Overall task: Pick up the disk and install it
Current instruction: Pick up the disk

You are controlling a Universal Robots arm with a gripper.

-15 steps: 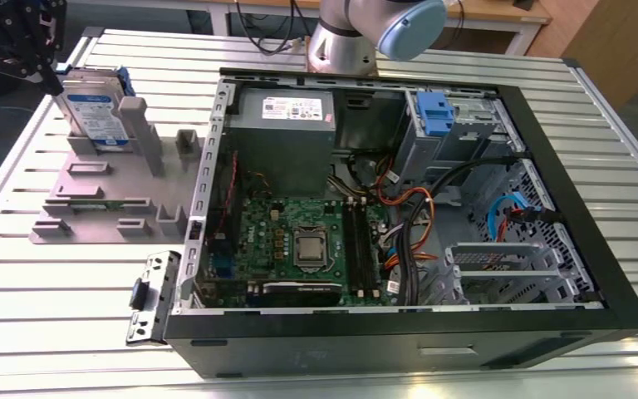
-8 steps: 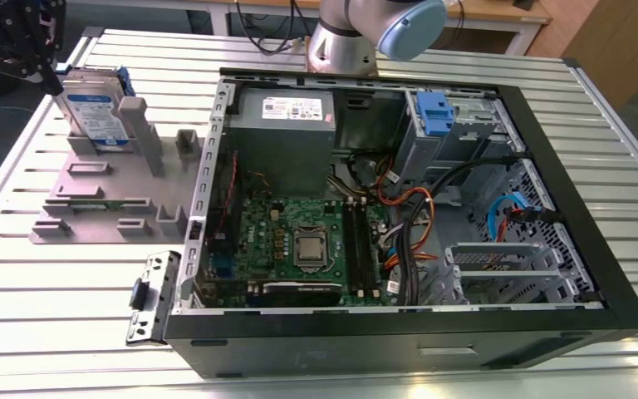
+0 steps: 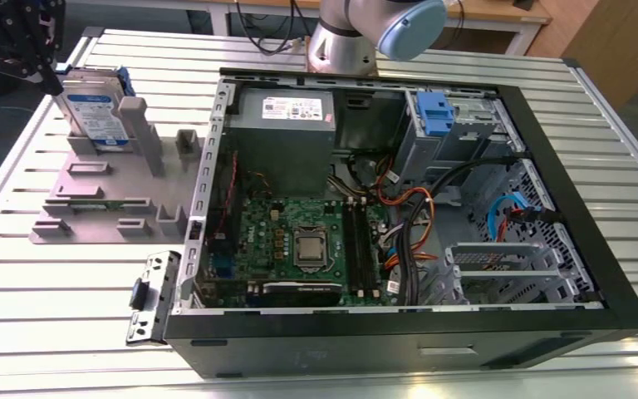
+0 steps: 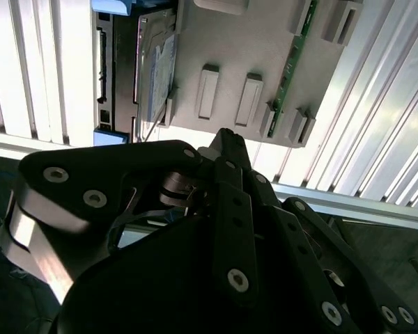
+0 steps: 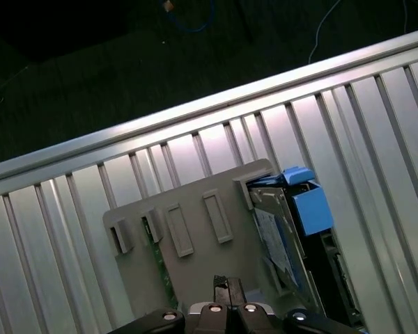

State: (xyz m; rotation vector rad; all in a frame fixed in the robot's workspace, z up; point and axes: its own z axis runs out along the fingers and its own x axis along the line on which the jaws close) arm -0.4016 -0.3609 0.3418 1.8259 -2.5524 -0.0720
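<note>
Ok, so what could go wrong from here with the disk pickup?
The disk stands upright, slotted between posts of the grey holder; the end effector hovers close beside it, so a skewed approach might knock or jam it. Inside the computer case, loose cables lie near the drive bays and could snag the disk.

Silver-grey, blue-framed hard disk [image 3: 95, 112]: not installed.
Stands upright in grey slotted plastic holder [image 3: 84, 193], beside open black computer case [image 3: 408, 341].

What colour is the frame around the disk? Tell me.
Blue: the caddy framing the disk, clearest in the first wrist view.
</note>
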